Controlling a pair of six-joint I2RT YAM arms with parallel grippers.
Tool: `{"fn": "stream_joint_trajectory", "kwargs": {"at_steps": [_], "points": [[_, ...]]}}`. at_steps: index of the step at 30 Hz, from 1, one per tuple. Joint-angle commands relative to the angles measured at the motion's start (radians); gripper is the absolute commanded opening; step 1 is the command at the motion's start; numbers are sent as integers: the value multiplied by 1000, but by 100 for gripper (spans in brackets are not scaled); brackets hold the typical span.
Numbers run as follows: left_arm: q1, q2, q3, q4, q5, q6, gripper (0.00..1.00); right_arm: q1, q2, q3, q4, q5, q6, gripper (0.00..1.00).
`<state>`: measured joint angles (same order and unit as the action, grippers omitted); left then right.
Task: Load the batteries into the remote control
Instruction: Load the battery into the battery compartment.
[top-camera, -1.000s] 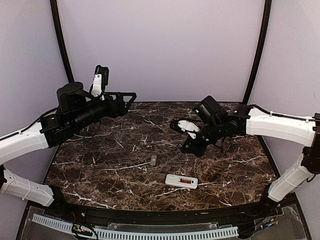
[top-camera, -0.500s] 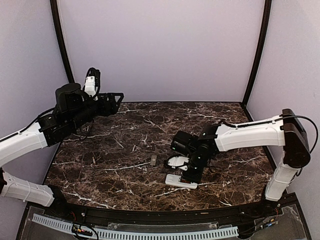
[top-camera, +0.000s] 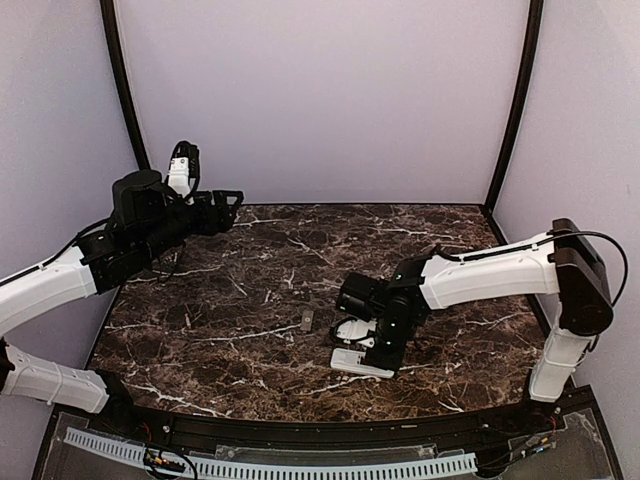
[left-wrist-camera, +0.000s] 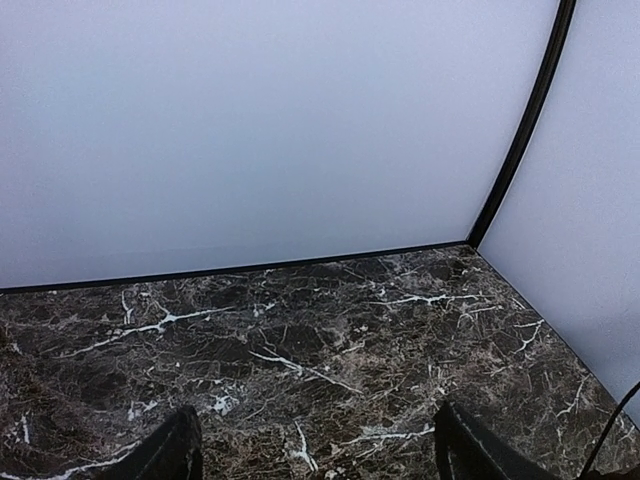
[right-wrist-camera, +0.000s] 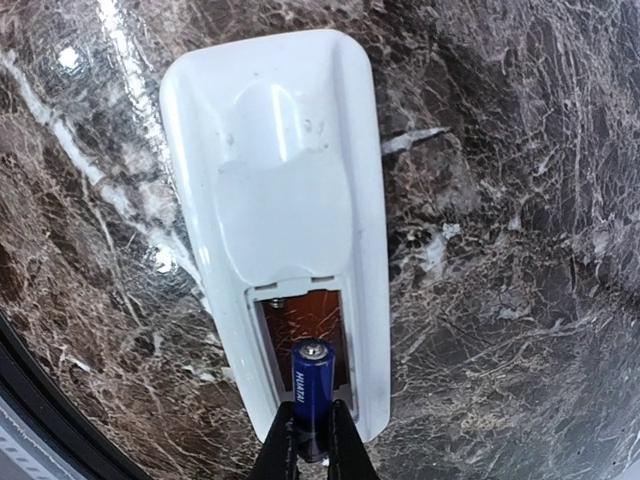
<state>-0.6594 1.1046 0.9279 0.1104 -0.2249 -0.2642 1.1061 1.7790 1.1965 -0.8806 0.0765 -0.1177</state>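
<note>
The remote control (right-wrist-camera: 280, 170) lies back up on the marble, its battery bay (right-wrist-camera: 300, 320) uncovered and brown inside. My right gripper (right-wrist-camera: 312, 428) is shut on a blue battery (right-wrist-camera: 312, 385) that stands tip-first over the bay's near end. In the top view the right gripper (top-camera: 370, 343) hovers right over the remote control (top-camera: 352, 362) at the front centre. A flat plate, small and grey-brown, lies on the table just left of it. My left gripper (top-camera: 228, 203) hangs raised at the back left, open, with nothing between its fingers (left-wrist-camera: 172, 452).
The dark marble table (top-camera: 250, 280) is walled by pale panels with black corner posts (top-camera: 510, 110). A black rail (top-camera: 300, 430) runs along the near edge. The left wrist view holds only bare marble (left-wrist-camera: 300, 340) and the back wall.
My right arm swung down from mid-air at the back right to just over the remote, battery still in its grip. The left arm drew back a little toward the left wall.
</note>
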Motion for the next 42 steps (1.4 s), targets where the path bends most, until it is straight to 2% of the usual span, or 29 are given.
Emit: {"fn": "stream_joint_trajectory", "kwargs": {"at_steps": [1,14,24,32,42], "points": [[10,-16,-17,-1,12,9,79,9,30,26,-15,31,24,8],[22,-20,-19,-2,17,19,79,20,56,64,-40,59,57,21],[29,-19,-18,-4,22,26,79,24,74,75,-53,79,54,26],[33,-32,-20,-5,23,32,79,23,99,90,-29,94,32,26],[35,-44,-22,-8,10,42,80,20,127,98,-2,0,16,27]]}}
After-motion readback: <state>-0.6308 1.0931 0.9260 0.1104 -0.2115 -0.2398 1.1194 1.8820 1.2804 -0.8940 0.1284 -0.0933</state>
